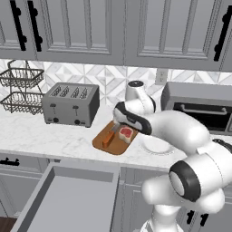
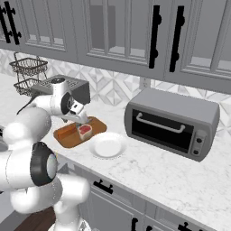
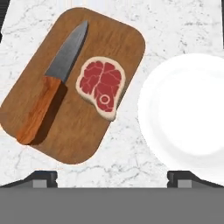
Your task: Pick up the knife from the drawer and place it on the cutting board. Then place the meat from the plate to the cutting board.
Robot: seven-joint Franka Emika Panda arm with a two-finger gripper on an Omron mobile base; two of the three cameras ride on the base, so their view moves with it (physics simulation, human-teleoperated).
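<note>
The reddish-brown cutting board [image 3: 78,131] lies on the marble counter. The knife [image 3: 48,96], with an orange-brown handle and a short grey blade, rests along its left side. To the knife's right on the board [image 1: 117,144] sits the meat [image 3: 101,85], red with a pale fat rim. The round white plate [image 3: 188,109] stands just right of the board with nothing on it. My gripper [image 3: 112,178] hovers above the board's near edge, open, with nothing between its fingers. The wide grey drawer [image 1: 68,199] stands pulled out below the counter.
A silver toaster [image 1: 71,104] stands left of the board, with wire baskets [image 1: 20,88] beyond it. A grey toaster oven [image 2: 173,124] sits at the back, right of the plate [image 2: 107,146]. Upper cabinets hang overhead.
</note>
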